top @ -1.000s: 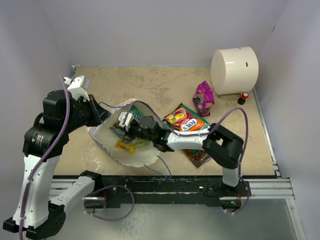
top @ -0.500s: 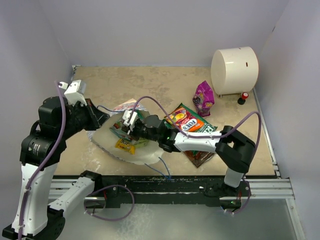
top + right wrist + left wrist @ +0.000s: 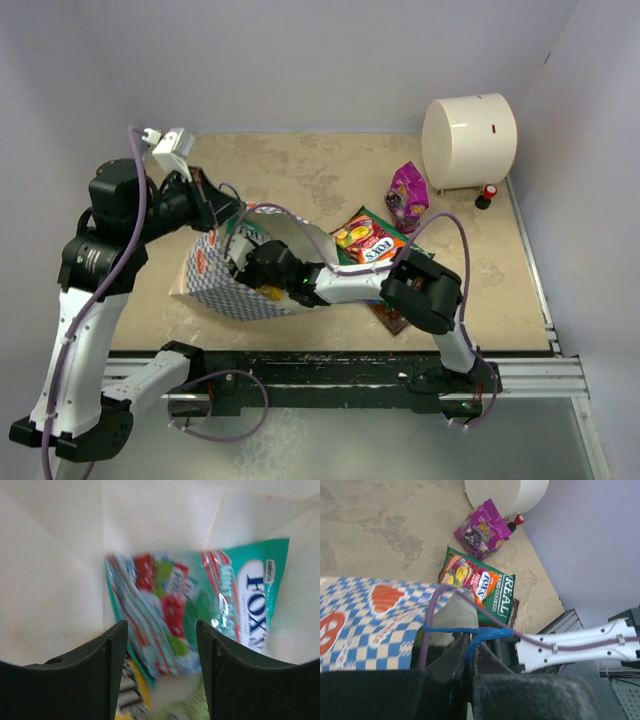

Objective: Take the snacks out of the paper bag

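The paper bag (image 3: 212,285) lies tilted on the table, its blue-white checkered side (image 3: 365,625) up. My left gripper (image 3: 222,212) (image 3: 468,642) is shut on its blue cord handle (image 3: 485,632) and holds the mouth up. My right gripper (image 3: 161,627) is open deep inside the bag, its jaws pointing at a green candy packet (image 3: 200,605), with a yellow pack (image 3: 132,695) beneath. In the top view its fingers are hidden in the bag. Outside lie a magenta pouch (image 3: 407,195) (image 3: 480,530), a red-orange chip bag (image 3: 365,240) (image 3: 472,580) and a dark brown packet (image 3: 397,316).
A large cream cylinder (image 3: 468,140) stands at the back right with a small red-capped bottle (image 3: 487,194) beside it. Grey walls close in the table on three sides. My right arm (image 3: 580,642) reaches across the front of the table into the bag.
My left gripper has raised the handle up and back, tipping the bag so its checkered side shows. My right gripper has opened and sits deeper in the bag.
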